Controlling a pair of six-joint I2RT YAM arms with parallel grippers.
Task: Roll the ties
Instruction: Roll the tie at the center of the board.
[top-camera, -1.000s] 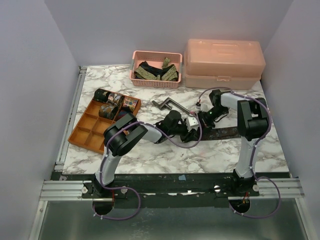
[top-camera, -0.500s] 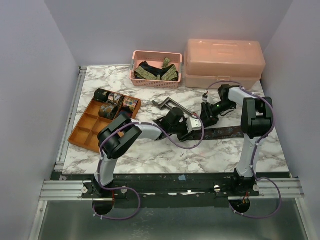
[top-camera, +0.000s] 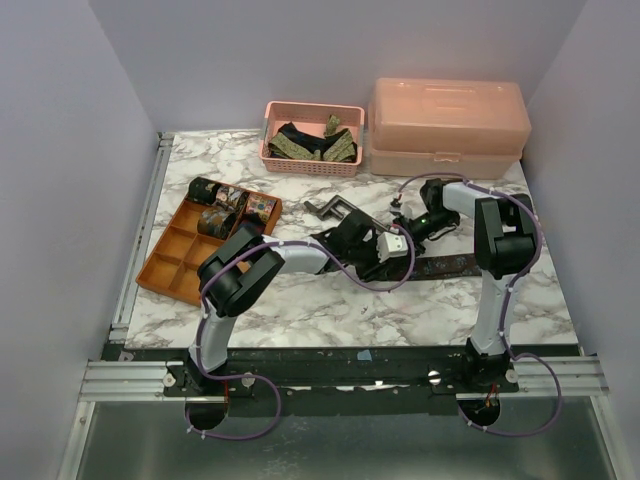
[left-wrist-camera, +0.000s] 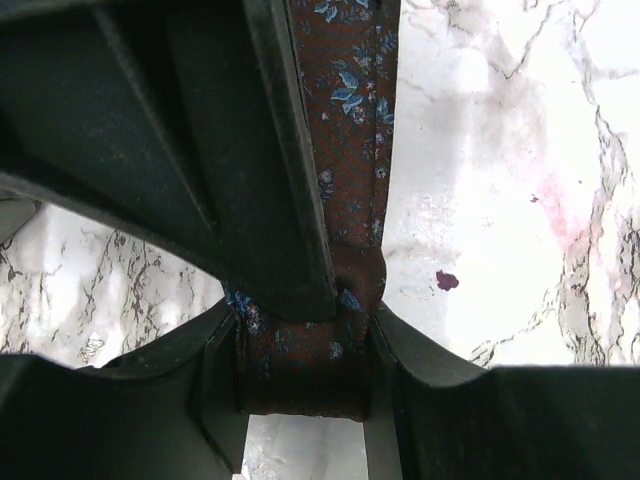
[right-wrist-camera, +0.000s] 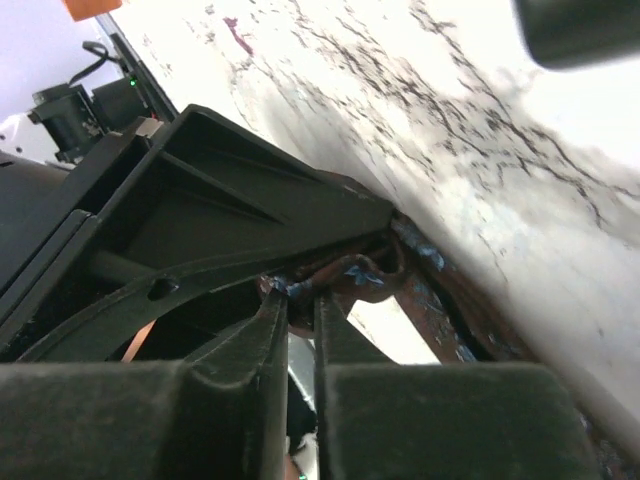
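Observation:
A dark brown tie with blue flowers (top-camera: 450, 264) lies as a flat strip on the marble table, right of centre. My left gripper (top-camera: 388, 252) is at its left end. In the left wrist view the left gripper (left-wrist-camera: 300, 375) is shut on the folded end of the tie (left-wrist-camera: 355, 120). My right gripper (top-camera: 398, 232) is right behind the left one. In the right wrist view the right gripper (right-wrist-camera: 300, 300) has its jaws nearly together, pinching the edge of the tie's fold (right-wrist-camera: 356, 276). Several rolled ties (top-camera: 225, 205) sit in the orange tray.
The orange compartment tray (top-camera: 165, 270) stands at the left. A pink basket (top-camera: 310, 168) with loose ties is at the back, and a pink lidded box (top-camera: 445, 125) is beside it. A grey metal crank-shaped bar (top-camera: 340, 210) lies behind the grippers.
My right gripper rose slightly, staying near the tie's end beside the left gripper. The left gripper barely moved, still holding the tie.

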